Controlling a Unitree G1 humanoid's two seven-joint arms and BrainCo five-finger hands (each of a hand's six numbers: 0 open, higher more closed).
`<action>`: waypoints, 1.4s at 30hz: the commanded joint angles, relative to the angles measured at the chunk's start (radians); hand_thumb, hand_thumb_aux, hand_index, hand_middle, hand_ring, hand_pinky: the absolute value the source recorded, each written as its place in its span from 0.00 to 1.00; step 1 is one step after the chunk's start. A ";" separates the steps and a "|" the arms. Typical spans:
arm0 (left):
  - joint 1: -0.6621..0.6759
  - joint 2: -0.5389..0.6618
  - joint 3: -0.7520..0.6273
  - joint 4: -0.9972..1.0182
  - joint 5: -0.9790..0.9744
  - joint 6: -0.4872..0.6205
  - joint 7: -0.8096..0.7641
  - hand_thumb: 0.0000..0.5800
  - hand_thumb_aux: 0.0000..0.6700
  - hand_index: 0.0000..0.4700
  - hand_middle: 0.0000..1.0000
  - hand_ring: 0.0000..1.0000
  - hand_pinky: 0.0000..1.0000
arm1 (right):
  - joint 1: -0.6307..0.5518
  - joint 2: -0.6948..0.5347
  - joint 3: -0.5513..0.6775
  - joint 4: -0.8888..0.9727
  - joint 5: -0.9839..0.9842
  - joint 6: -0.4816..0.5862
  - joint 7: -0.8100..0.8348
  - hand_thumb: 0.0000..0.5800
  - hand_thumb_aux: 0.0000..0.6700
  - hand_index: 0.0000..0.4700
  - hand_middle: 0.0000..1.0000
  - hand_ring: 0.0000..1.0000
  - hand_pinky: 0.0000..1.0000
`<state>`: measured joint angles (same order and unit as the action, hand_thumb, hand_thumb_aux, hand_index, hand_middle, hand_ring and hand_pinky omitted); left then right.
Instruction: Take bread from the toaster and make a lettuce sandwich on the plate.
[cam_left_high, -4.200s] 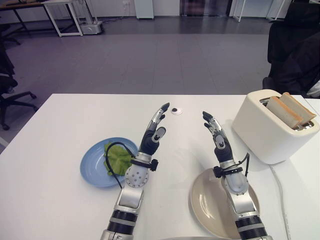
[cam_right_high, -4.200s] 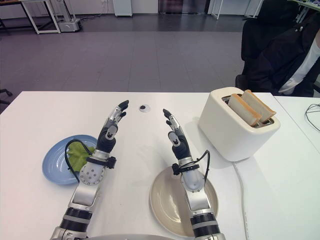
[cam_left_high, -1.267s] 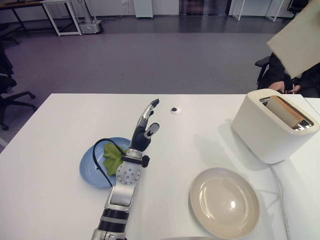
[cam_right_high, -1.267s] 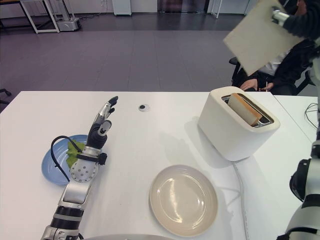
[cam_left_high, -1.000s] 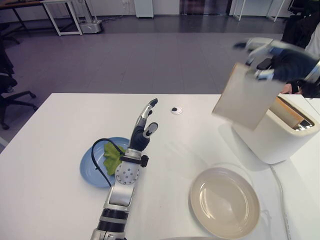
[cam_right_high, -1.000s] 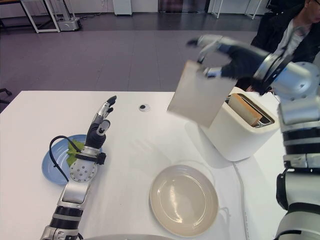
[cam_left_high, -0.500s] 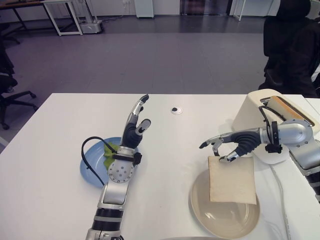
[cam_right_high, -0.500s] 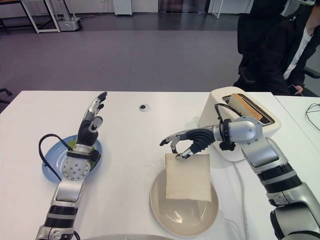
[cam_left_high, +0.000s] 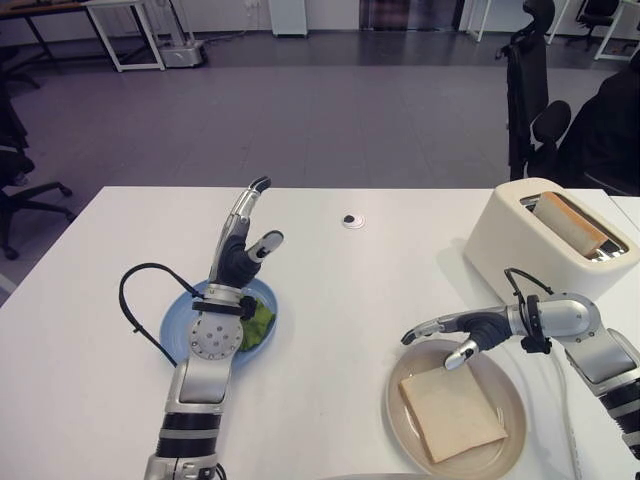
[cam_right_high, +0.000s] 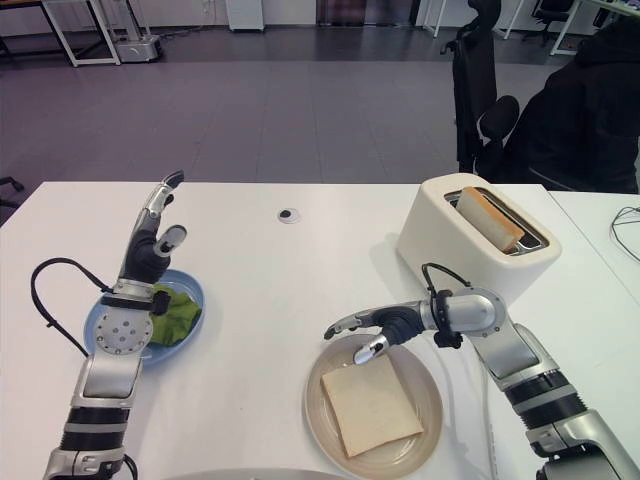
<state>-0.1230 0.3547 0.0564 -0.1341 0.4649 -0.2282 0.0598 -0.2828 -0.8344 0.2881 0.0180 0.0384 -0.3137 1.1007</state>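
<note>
One slice of bread (cam_left_high: 451, 414) lies flat on the beige plate (cam_left_high: 506, 384) at the front right. Just above the plate's far rim is my right hand (cam_left_high: 455, 335), open and holding nothing. A second slice (cam_left_high: 567, 222) stands in the slot of the white toaster (cam_left_high: 530, 262) at the right. A green lettuce leaf (cam_left_high: 257, 324) rests on the blue plate (cam_left_high: 178, 335) at the left. My left hand (cam_left_high: 241, 251) is raised over that plate's far side, open, its fingers pointing up and away.
A black cable loops from my left wrist (cam_left_high: 135, 310) over the table left of the blue plate. The toaster's white cord (cam_left_high: 560, 400) runs down the right side. A small round black grommet (cam_left_high: 348, 220) sits at the table's far middle.
My right hand has let go of the bread slice, which now lies flat on the beige plate, and drawn slightly back. My left hand has shifted left over the blue plate.
</note>
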 joint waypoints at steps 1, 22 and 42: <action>0.001 0.153 -0.003 -0.011 0.273 0.085 0.005 0.00 0.00 0.00 0.00 0.00 0.00 | -0.049 -0.007 -0.064 -0.042 0.026 0.027 -0.010 0.00 0.00 0.00 0.00 0.00 0.00; 0.152 0.412 -0.121 0.014 0.570 0.321 -0.454 0.00 0.00 0.00 0.00 0.00 0.00 | -0.106 0.026 -0.155 -0.025 0.051 0.071 -0.060 0.00 0.00 0.00 0.00 0.00 0.00; 0.123 0.351 -0.195 -0.024 0.426 0.266 -0.430 1.00 1.00 1.00 0.00 0.00 0.00 | -0.119 0.045 -0.153 0.032 -0.014 0.036 -0.118 0.00 0.00 0.00 0.00 0.00 0.00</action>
<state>0.0159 0.7161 -0.1409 -0.1374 0.9065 0.0459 -0.3953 -0.3836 -0.7916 0.1288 0.0401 0.0456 -0.2717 0.9850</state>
